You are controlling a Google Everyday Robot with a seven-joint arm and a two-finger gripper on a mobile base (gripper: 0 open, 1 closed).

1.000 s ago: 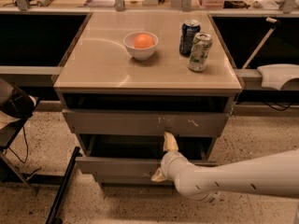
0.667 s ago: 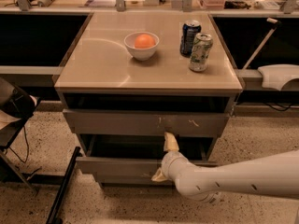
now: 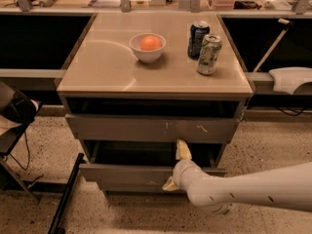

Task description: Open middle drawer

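The middle drawer (image 3: pixel 126 175) is the plain grey front below the scratched one; it is pulled out a little, and its dark interior (image 3: pixel 131 153) shows behind its top edge. My gripper (image 3: pixel 176 167) is at the right half of that front, on a white arm coming in from the lower right. It is open and straddles the front's top edge. One fingertip (image 3: pixel 183 150) reaches up into the drawer's opening. The other (image 3: pixel 169 184) lies against the outside of the front.
The scratched grey drawer front (image 3: pixel 151 128) sits above, with a dark gap over it. On the cabinet top (image 3: pixel 97 67) stand a white bowl with an orange (image 3: pixel 147 47) and two cans (image 3: pixel 204 47). A black stand leg (image 3: pixel 66 194) is at the lower left. The floor is speckled.
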